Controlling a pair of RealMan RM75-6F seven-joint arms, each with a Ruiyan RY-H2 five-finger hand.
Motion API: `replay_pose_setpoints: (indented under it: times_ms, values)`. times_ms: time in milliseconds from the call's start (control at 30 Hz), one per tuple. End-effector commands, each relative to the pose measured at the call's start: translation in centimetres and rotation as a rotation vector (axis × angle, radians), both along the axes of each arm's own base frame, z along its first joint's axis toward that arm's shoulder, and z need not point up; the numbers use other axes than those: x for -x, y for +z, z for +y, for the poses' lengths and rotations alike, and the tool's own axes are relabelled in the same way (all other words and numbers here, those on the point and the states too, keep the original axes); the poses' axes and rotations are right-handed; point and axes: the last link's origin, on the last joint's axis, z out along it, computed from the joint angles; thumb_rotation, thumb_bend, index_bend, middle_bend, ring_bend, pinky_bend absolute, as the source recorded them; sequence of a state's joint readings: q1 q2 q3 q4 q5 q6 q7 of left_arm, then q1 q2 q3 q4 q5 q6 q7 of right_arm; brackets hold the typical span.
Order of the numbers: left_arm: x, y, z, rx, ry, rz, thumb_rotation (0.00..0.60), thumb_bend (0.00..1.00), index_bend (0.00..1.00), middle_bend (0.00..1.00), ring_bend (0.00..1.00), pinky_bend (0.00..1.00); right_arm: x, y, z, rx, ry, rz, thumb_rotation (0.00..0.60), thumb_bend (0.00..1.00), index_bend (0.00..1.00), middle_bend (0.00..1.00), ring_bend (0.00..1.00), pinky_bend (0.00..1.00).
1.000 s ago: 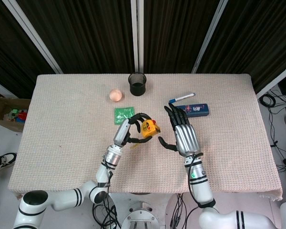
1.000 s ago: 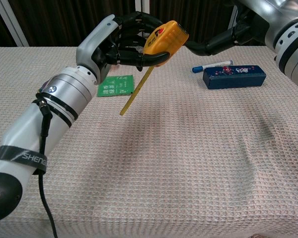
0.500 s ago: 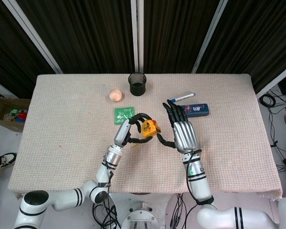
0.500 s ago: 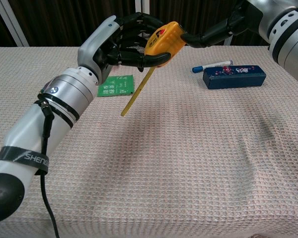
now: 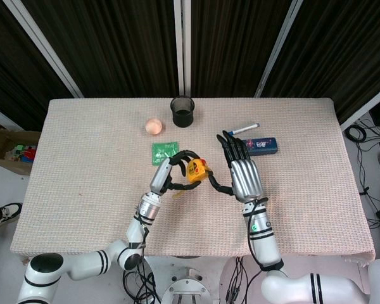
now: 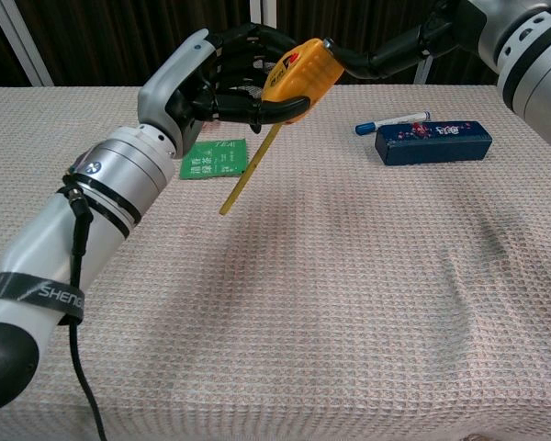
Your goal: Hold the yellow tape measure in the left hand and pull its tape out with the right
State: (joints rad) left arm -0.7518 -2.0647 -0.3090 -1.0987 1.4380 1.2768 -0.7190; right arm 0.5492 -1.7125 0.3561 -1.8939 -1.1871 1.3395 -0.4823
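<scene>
- Woven cloth (image 6: 349,294) covers the table, dark curtains behind.
- Left hand (image 6: 216,78) wraps the measure (image 6: 301,73), lifted above the cloth, nearer than the green packet (image 6: 213,158).
- Tape (image 6: 248,175) hangs out stiffly (springy, likely to snap back); pinch its free end.
- Right hand (image 5: 242,174), beside the measure, spreads empty, one fingertip at the case.

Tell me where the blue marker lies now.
In the head view the blue marker lies on the table's far right part, just behind the dark blue box, beyond the right hand.
</scene>
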Motion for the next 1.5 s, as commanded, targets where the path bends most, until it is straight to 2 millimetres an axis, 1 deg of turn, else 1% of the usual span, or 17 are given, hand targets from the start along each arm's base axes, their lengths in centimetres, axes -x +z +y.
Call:
replay_pose_setpoints:
  times_ms: [33,100,200,267,433,567,667,833,1000,1133,1300,1500]
  values:
    - [0.0,0.0,0.0,0.001,-0.003,-0.003,0.6,0.31,0.62,0.6,0.54,0.66,0.1,0.0,0.0,-0.003,-0.003,-0.005,0.6,0.33,0.0,0.0,0.0,0.0]
    - [0.0,0.0,0.0,0.001,-0.004,-0.006,0.6,0.31,0.62,0.6,0.54,0.66,0.2,0.0,-0.1,-0.007,-0.007,-0.006,0.6,0.35,0.02,0.0,0.0,0.0]
    - [-0.1,0.2,-0.1,0.0,-0.008,-0.01,0.6,0.31,0.62,0.6,0.54,0.66,0.2,0.0,-0.2,-0.012,-0.009,-0.019,0.6,0.44,0.16,0.0,0.0,0.0]
    - [-0.1,0.3,-0.1,-0.002,-0.011,-0.011,0.6,0.31,0.62,0.6,0.54,0.66,0.2,-0.1,-0.2,-0.008,-0.002,-0.019,0.6,0.47,0.27,0.0,0.0,0.0]
    - [-0.2,0.3,-0.1,0.001,-0.013,-0.009,0.6,0.31,0.62,0.6,0.54,0.66,-0.2,-0.1,-0.3,0.006,0.016,-0.027,0.6,0.48,0.42,0.01,0.0,0.0]
    - [-0.2,0.4,-0.1,0.003,-0.012,-0.012,0.6,0.31,0.62,0.6,0.54,0.66,-0.3,-0.2,-0.3,0.011,0.021,-0.031,0.6,0.49,0.51,0.02,0.0,0.0]
    - [-0.2,0.5,-0.1,0.003,-0.012,-0.015,0.6,0.31,0.62,0.6,0.54,0.66,-0.3,-0.2,-0.3,0.01,0.024,-0.037,0.6,0.52,0.53,0.02,0.0,0.0]
    - [-0.2,0.6,-0.1,0.002,-0.013,-0.017,0.6,0.31,0.62,0.6,0.54,0.66,-0.3,-0.2,-0.3,0.007,0.031,-0.042,0.6,0.61,0.59,0.03,0.0,0.0]
    - [-0.1,0.6,-0.1,0.002,-0.011,-0.02,0.6,0.31,0.62,0.6,0.54,0.66,-0.3,0.0,-0.3,0.024,0.039,-0.051,0.6,0.62,0.67,0.05,0.0,0.0]
    - [0.0,0.8,-0.1,-0.003,-0.01,-0.02,0.6,0.31,0.62,0.6,0.54,0.66,-0.2,0.3,-0.3,0.042,0.038,-0.062,0.6,0.63,0.7,0.06,0.0,0.0]
    - [0.6,0.8,-0.1,0.001,0.003,-0.011,0.6,0.31,0.62,0.6,0.54,0.66,0.2,1.3,-0.3,0.09,0.04,-0.099,0.6,0.63,0.73,0.09,0.0,0.0]
    - [2.4,0.7,-0.3,0.021,0.029,0.004,0.6,0.31,0.62,0.6,0.54,0.66,1.5,3.5,-0.5,0.175,0.023,-0.138,0.6,0.63,0.79,0.11,0.0,0.0]
